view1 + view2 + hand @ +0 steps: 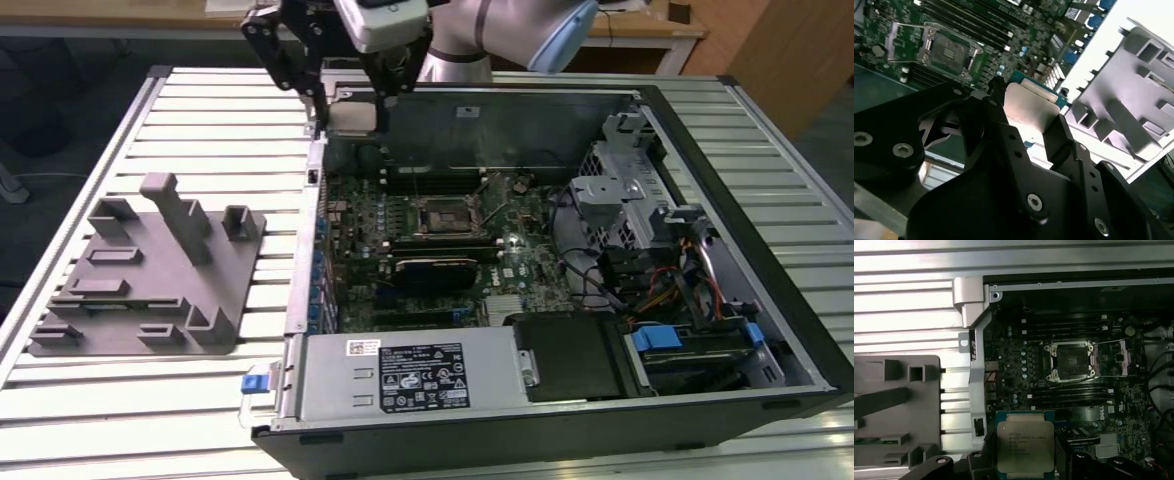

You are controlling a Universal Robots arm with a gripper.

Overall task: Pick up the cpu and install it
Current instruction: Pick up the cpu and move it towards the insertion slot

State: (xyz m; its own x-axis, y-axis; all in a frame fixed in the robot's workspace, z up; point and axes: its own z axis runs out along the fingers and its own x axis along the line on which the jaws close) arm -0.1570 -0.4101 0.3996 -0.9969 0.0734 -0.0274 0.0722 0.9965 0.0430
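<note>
The black end effector pinches the thin silvery-topped square cpu by opposite edges, which suits something probably light, rigid and fragile.

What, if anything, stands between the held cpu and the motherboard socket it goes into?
Nothing visible does. The black pincer grips the silvery square cpu above the open black computer case. The square motherboard socket lies bare, its metal retention frame swung open beside it.
</note>
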